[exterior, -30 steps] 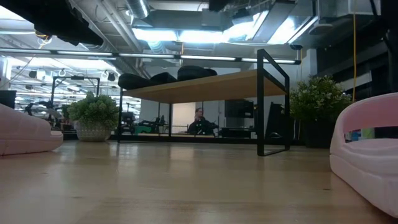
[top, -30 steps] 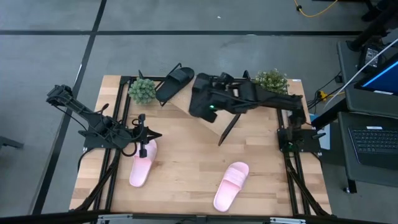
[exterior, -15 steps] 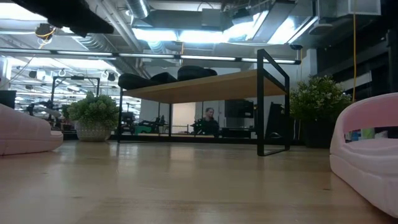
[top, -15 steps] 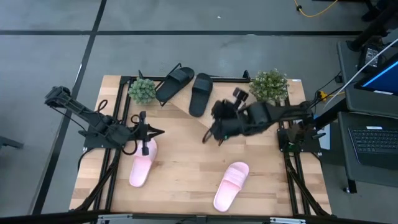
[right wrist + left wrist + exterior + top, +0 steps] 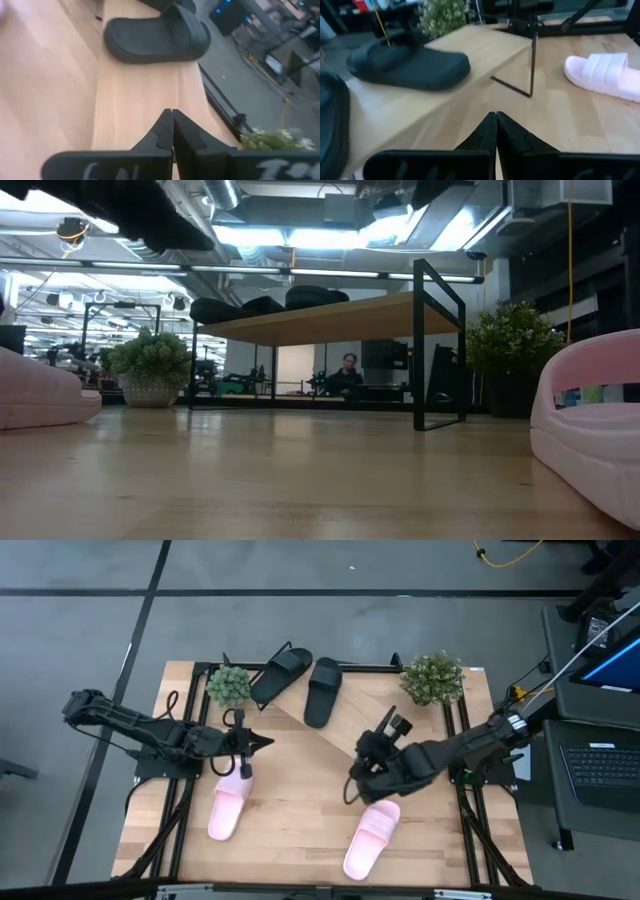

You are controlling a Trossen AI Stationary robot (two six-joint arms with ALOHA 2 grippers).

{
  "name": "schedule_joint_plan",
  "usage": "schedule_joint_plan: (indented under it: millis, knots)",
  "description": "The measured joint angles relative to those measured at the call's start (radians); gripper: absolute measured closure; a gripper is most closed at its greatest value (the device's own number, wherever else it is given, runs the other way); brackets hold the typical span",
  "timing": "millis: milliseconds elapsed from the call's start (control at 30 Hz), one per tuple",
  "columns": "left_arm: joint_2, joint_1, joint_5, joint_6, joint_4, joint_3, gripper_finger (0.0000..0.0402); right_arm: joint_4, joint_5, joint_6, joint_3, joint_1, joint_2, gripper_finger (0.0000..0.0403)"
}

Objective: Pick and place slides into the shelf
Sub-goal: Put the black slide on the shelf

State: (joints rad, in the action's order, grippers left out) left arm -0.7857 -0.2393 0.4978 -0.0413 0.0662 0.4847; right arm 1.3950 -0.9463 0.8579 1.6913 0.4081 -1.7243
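Two black slides (image 5: pixel 285 673) (image 5: pixel 322 690) lie sole down, side by side, on the slanted shelf (image 5: pixel 345 720) at the table's far middle. The left wrist view shows both black slides (image 5: pixel 410 62), the right wrist view too. One pink slide (image 5: pixel 228 802) lies on the tabletop at the near left, another pink slide (image 5: pixel 370 836) at the near right. My left gripper (image 5: pixel 264 742) hovers shut just past the left pink slide's far end. My right gripper (image 5: pixel 368 737) hangs shut above the table, just beyond the right pink slide.
Two small potted plants (image 5: pixel 229 685) (image 5: pixel 433 677) stand at the shelf's two ends. The shelf's black metal leg (image 5: pixel 534 65) stands on the tabletop between the grippers. Bare wood lies between the two pink slides. A person shows far off in the room (image 5: pixel 348 375).
My right gripper has drawn back from the shelf, leaving the second black slide lying there, and has come down toward the near edge, over to the right pink slide. My left gripper has swung a little toward the table's right and far side.
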Motion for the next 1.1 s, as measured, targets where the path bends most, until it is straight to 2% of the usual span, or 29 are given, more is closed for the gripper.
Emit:
schedule_joint_plan:
  millis: [200,367,533,700,900,1100]
  knots:
    - [-0.022,0.096,-0.157,0.147,-0.203,0.0,0.0401,-0.255,-0.018,-0.099,-0.235,0.044,0.201,0.0402]
    - [-0.062,0.216,-0.178,0.165,-0.239,0.044,0.0401,-0.671,-0.004,-0.354,-0.501,0.073,0.371,0.0402]
    - [-0.164,0.322,-0.302,0.194,-0.232,0.144,0.0401,-1.088,0.097,-0.615,-0.748,0.073,0.504,0.0402]
    - [-0.312,0.388,-0.264,0.253,-0.159,0.281,0.0401,-1.342,0.134,-0.789,-0.919,0.073,0.591,0.0399]
    - [-0.439,0.414,-0.156,0.374,-0.063,0.401,0.0401,-1.442,0.135,-0.754,-1.064,0.073,0.645,0.0387]
    - [-0.521,0.414,-0.139,0.421,-0.032,0.495,0.0401,-1.515,0.135,-0.729,-1.165,0.073,0.658,0.0399]
